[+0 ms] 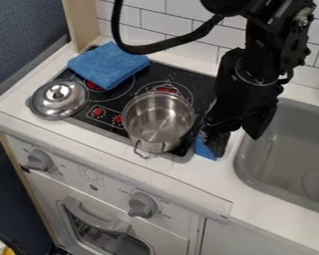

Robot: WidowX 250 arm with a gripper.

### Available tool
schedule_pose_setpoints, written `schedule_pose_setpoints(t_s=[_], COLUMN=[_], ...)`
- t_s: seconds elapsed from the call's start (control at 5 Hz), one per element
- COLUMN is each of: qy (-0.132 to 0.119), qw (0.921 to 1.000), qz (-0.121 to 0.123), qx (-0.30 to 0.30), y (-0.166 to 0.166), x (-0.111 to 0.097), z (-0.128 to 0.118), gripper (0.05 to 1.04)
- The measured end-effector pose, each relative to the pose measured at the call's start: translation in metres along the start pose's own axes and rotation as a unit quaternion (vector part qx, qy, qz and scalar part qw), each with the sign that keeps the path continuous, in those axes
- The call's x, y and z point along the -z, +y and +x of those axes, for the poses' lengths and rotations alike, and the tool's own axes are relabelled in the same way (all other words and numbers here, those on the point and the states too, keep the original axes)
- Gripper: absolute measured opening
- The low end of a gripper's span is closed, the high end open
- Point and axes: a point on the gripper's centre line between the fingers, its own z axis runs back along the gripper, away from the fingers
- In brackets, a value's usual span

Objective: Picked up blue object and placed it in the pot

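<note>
My black gripper [237, 143] hangs down between the pot and the sink, its two fingers spread apart. A blue object [205, 149] lies on the white counter just right of the pot; the left finger covers part of it, and whether they touch I cannot tell. On the black stovetop, the silver pot [158, 119] stands upright without its lid, its inside bare.
A folded blue cloth [109, 64] lies at the back left of the stovetop [112, 104]. The silver lid [58, 98] rests at the left edge. A grey sink [288, 149] is set into the counter [219, 179] on the right. White wall tiles rise behind.
</note>
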Motion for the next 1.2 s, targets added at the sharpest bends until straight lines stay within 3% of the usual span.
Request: schedule_pose_setpoints(t_s=[0.2,0.6,0.8,1.0,1.2], qy=[0.002,-0.009,0.004,0.021,0.029], qw=[0.9999,0.995,0.9909,0.9881,0.9876], qz=[0.013,0.007,-0.008,0.004,0.005], qx=[-0.003,-0.1,-0.134,-0.152,-0.154], y=[0.002,0.006,0.002,0.004,0.001], x=[0.009,0.023,0.036,0.054,0.058], z=[-0.002,0.012,0.019,0.027,0.031], gripper=[1.001,1.001,1.001,1.001,0.949])
